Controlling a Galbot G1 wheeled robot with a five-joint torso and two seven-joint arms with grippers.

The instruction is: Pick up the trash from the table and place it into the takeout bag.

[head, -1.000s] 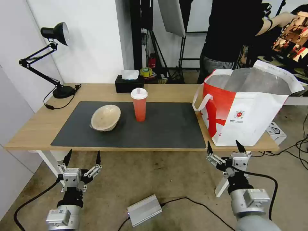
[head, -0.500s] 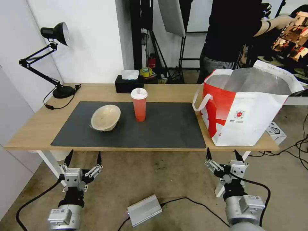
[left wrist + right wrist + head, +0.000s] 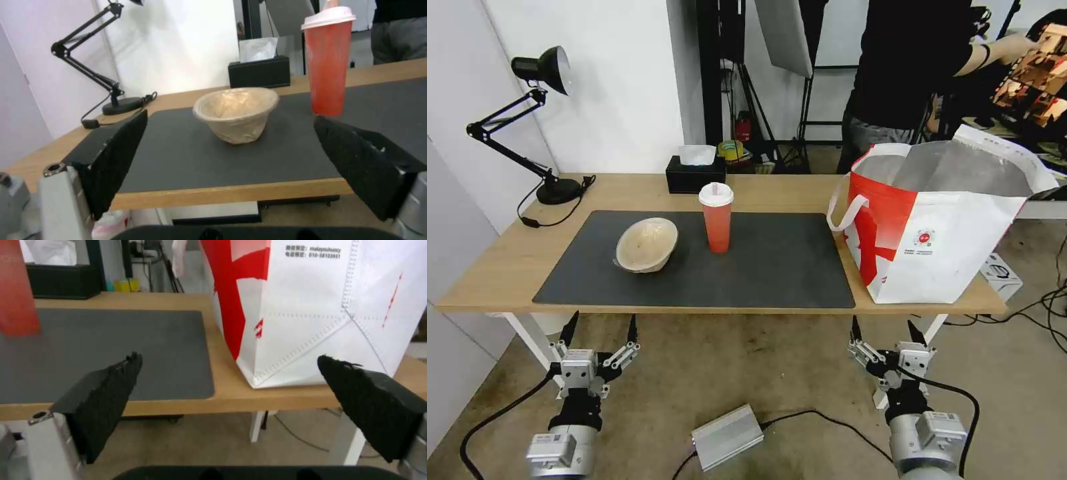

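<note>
In front of the table's near edge and above its top, your left gripper (image 3: 600, 323) is held with its fingers spread and empty, pointed about level towards the mat, and your right gripper (image 3: 882, 329) sits the same way, released, just in front of the takeout bag (image 3: 940, 227). From the left gripper outward you meet the beige paper-like bowl (image 3: 647, 244) first: it sits upright on the dark grey mat (image 3: 760, 267), rim facing up, its wall crumpled and thin. My judgement is that this bowl will fold or skid if you pinch it by one wall, so a squeeze across the rim could crush it or push it away. Just beyond it stands the orange-red drink cup (image 3: 717, 220), upright, white lid on, tall and narrow; a sweeping approach to the bowl could knock it over, and if liquid remains it may spill. The bag stands open at the right end of the table (image 3: 507, 267), right at the near edge; a nudge from the right arm could tip it off, and its loop handle (image 3: 844, 213) could snag a finger. The black tissue box (image 3: 695, 175) and desk lamp (image 3: 537, 73) stand behind, well apart.
</note>
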